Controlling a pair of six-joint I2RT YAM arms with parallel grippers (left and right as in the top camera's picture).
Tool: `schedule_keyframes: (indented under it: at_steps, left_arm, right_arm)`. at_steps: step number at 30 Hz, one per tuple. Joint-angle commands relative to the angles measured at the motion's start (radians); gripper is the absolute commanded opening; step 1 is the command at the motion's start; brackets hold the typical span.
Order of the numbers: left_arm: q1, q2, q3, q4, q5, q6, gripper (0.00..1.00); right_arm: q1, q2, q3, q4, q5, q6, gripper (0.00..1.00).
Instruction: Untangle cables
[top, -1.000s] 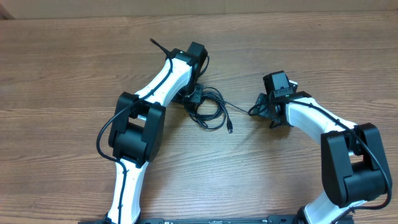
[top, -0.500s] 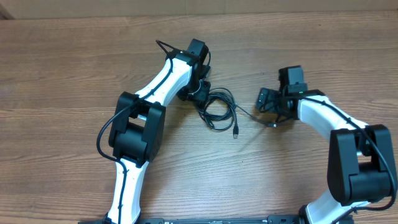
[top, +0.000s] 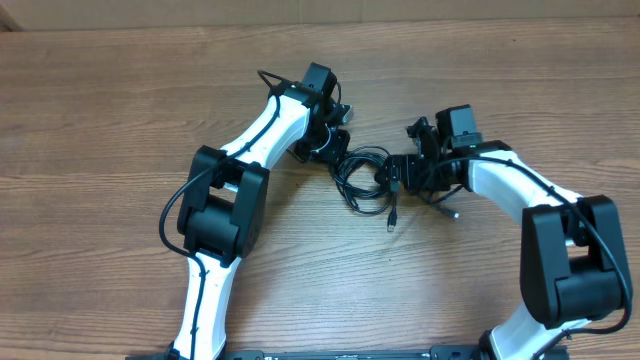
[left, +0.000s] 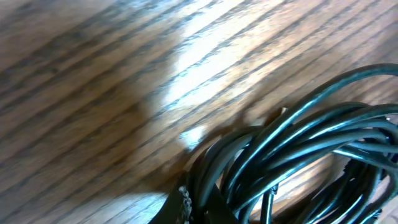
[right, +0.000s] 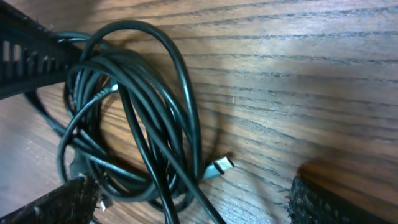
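Several cables (top: 360, 172), left gripper (top: 335, 150) pinching, wooden table (top: 120, 100)

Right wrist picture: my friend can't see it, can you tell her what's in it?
A loose tangle of thin black cables lies on a wooden table, with one silver plug poking out. The robot's two dark fingers sit wide apart at the bottom corners.

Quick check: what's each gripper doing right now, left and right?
Left gripper: jaws shut, apparently pinching the cables at the bundle's edge.
Right gripper: jaws open wide by the same cables, holding nothing.
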Motion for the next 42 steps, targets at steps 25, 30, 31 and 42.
schedule_keyframes:
  at_steps: [25, 30, 31, 42]
  left_arm:
    - [-0.019, -0.230, -0.009, 0.010, -0.059, -0.091, 0.04]
    - [-0.039, -0.230, -0.009, 0.007, 0.004, -0.091, 0.04]
    - [-0.041, -0.230, -0.009, 0.008, 0.014, -0.091, 0.04]
    - [-0.042, -0.230, -0.009, -0.008, 0.177, -0.092, 0.04]
  right_arm:
    - [0.081, 0.035, -0.062, 0.145, 0.359, 0.312, 0.98]
    - [0.081, 0.035, -0.062, 0.202, 0.285, 0.243, 0.99]
    - [0.080, 0.035, -0.062, 0.204, 0.289, 0.240, 0.99]
    - [0.080, 0.049, -0.063, 0.239, 0.416, 0.294, 0.95]
